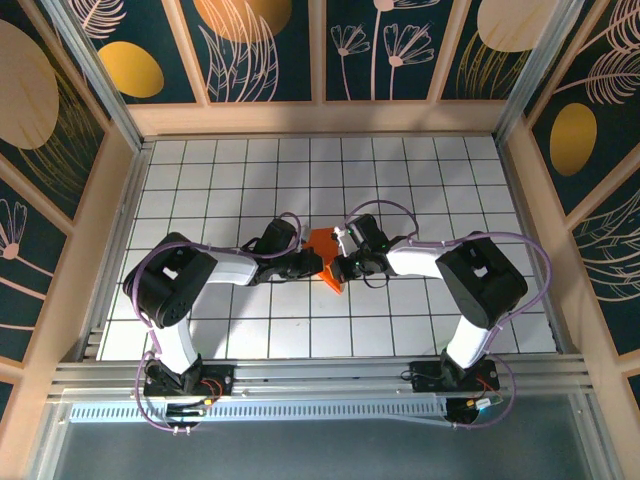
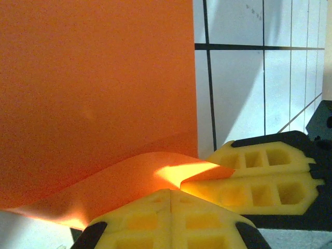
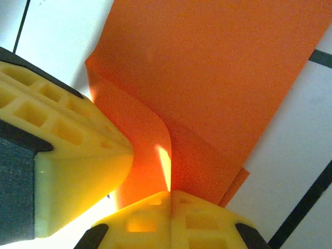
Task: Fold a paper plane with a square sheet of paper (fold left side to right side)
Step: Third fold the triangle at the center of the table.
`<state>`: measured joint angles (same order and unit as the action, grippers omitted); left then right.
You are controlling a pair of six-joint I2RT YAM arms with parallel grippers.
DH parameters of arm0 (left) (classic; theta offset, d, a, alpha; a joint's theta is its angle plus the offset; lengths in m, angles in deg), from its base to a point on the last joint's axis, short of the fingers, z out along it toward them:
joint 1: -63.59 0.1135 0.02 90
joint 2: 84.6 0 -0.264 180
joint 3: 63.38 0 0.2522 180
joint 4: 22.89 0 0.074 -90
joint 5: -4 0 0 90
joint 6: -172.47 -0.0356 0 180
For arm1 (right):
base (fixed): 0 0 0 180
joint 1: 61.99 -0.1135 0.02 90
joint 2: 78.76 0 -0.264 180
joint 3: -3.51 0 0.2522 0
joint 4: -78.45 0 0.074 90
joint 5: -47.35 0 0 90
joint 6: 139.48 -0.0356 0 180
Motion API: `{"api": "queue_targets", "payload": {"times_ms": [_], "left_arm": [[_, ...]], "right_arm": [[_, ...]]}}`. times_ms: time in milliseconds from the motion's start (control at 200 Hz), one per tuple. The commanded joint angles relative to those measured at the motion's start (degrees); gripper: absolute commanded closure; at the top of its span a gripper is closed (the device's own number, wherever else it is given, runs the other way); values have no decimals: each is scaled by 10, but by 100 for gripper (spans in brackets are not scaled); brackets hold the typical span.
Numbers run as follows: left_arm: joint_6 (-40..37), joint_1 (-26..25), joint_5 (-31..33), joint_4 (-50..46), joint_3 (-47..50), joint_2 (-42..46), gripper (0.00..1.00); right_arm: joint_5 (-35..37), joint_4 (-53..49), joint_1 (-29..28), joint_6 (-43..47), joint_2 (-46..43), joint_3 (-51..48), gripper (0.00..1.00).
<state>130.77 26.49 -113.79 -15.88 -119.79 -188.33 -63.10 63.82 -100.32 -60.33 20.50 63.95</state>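
The square sheet of paper (image 1: 321, 241), bright orange, lies partly folded at the table's middle, and both grippers meet at its near edge. In the left wrist view the paper (image 2: 98, 78) lies flat with one flap curling up. My right gripper (image 3: 170, 193) is shut on that raised flap, whose edge runs into the seam between its yellow fingers. In the top view it (image 1: 340, 267) comes in from the right. My left gripper (image 2: 171, 193) is shut, and its tip (image 3: 128, 152) touches the flap's face from the left. The right gripper's fingers (image 2: 259, 179) lie just beside it.
The white gridded table (image 1: 420, 180) stretches out on all sides of the paper. Wooden walls (image 1: 320, 117) with dark patterned panels stand at the back and sides. An aluminium rail (image 1: 320, 375) carrying both arm bases runs along the near edge.
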Motion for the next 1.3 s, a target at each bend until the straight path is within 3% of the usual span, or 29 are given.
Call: {"api": "queue_targets", "payload": {"times_ms": [0,736,1116,1296], "left_arm": [[-1,-2,10,-3,9,-3,99],[-5,-2,46,-36,16,-23,100],[-2,-2,57,-51,14,-31,100],[-2,-2,58,-51,16,-28,100]], "right_arm": [[32,-55,0,11,36,-15,100],[24,-54,2,3,17,-10,100],[3,-66,30,-23,-51,13,66],[-29,-95,53,-26,-91,7,58]]}}
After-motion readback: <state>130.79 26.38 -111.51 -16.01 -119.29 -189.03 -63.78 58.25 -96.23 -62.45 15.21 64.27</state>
